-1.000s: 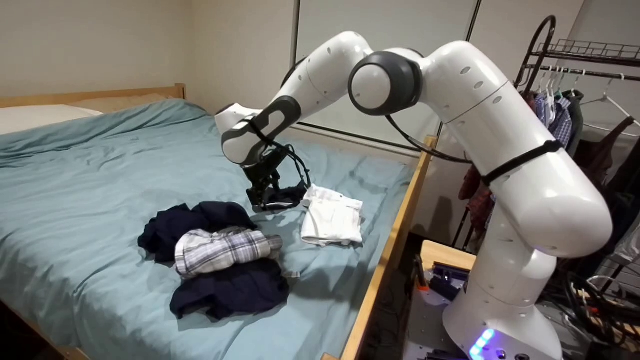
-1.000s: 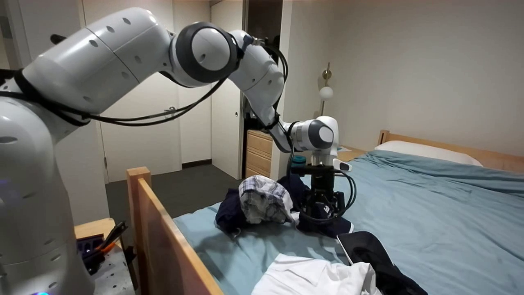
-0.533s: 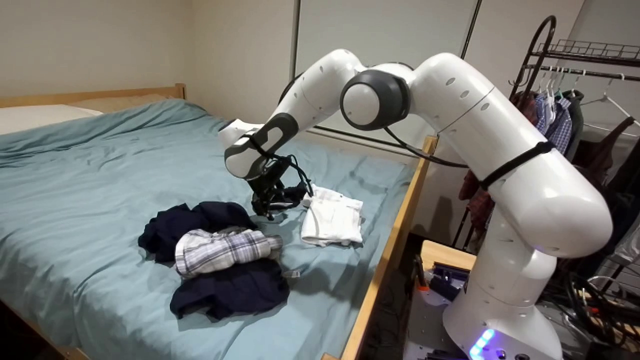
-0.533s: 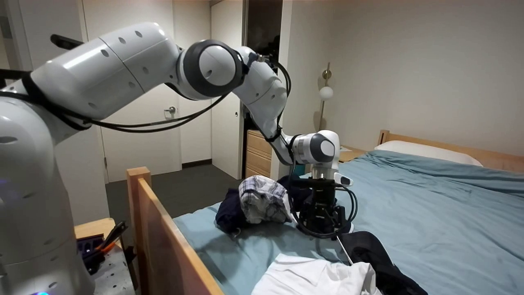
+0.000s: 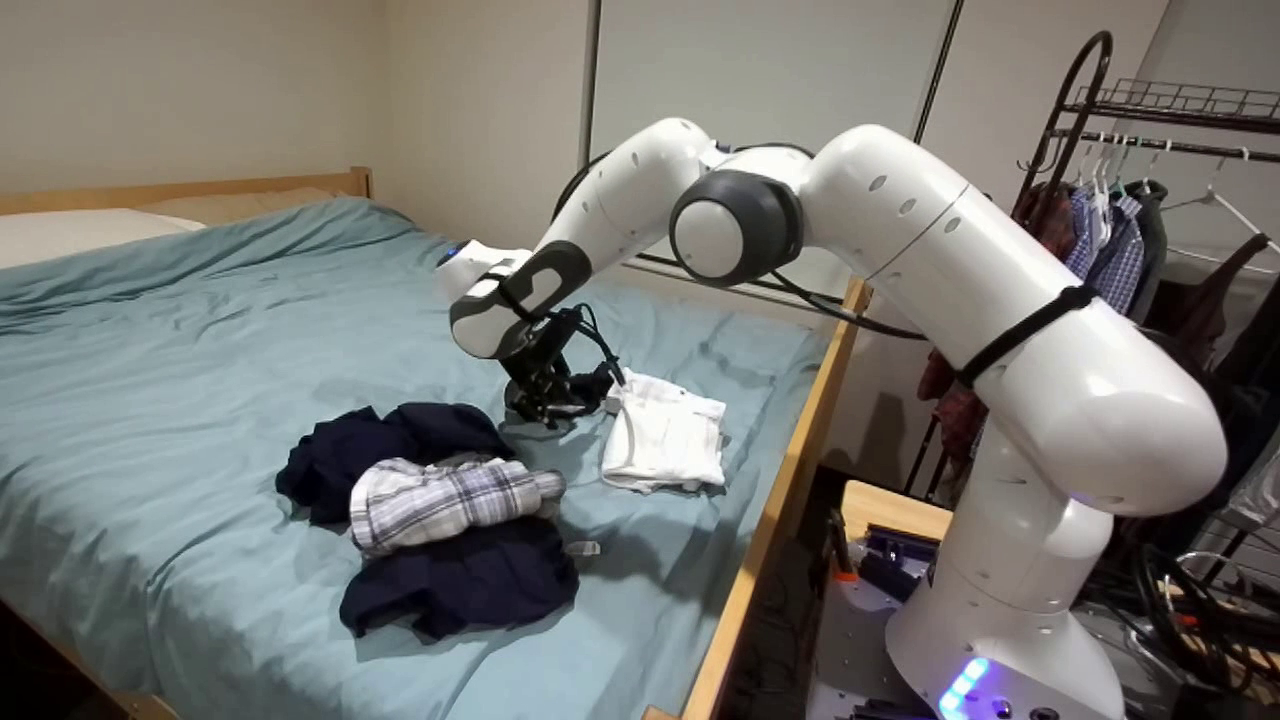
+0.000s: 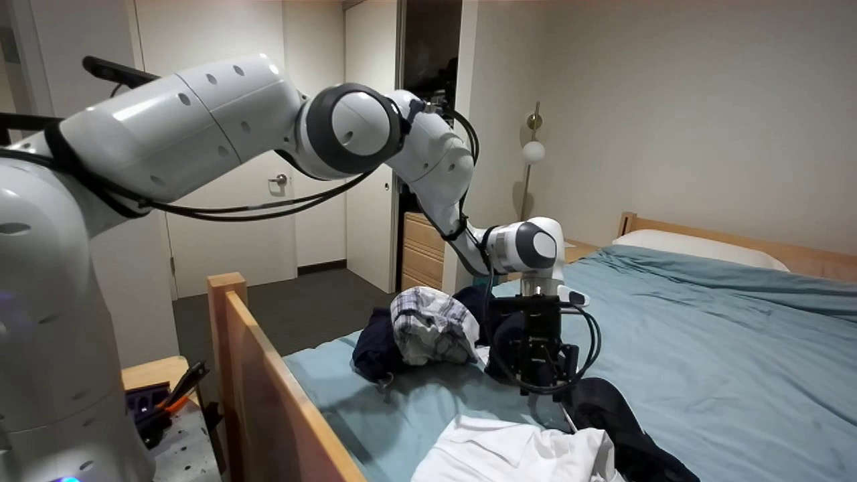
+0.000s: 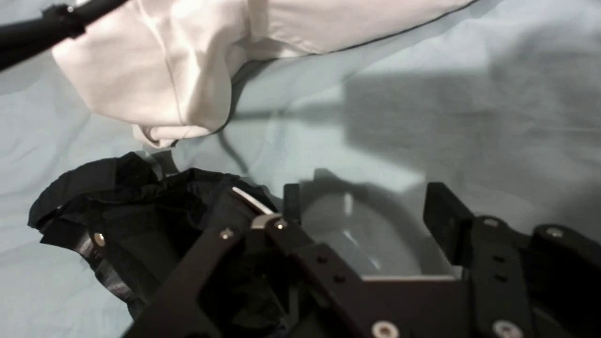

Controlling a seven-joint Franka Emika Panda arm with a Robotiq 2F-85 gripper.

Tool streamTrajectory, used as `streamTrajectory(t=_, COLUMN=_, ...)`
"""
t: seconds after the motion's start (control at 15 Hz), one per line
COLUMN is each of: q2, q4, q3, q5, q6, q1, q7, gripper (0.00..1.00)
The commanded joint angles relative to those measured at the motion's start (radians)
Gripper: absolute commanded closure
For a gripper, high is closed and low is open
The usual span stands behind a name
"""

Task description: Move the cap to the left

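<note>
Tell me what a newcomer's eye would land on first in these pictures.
The big white arm wins, reaching over the wooden rail and across the bed in both exterior views. After it, the white folded cloth stands out against the blue-green bedding, with the dark cap beside it. In the wrist view, the black fingers stand apart near that cap.
</note>
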Motion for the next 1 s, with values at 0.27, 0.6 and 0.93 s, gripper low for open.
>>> streamTrajectory(t=0.27, q2=0.063, q4=0.122, q3=-0.009, q5=-0.022, q6=-0.049, q1=-0.003, q7=0.002, gripper=0.87)
streamTrajectory(t=0.6, q2=0.078, q4=0.149, q3=-0.004, q5=-0.014, q6=-0.058, q1=-0.007, q7=-0.001, gripper=0.99)
streamTrajectory(t=0.93, q2=0.092, q4=0.165, q3=-0.007, q5=-0.013, q6=-0.034, q1=-0.007, q7=0.016, gripper=0.71)
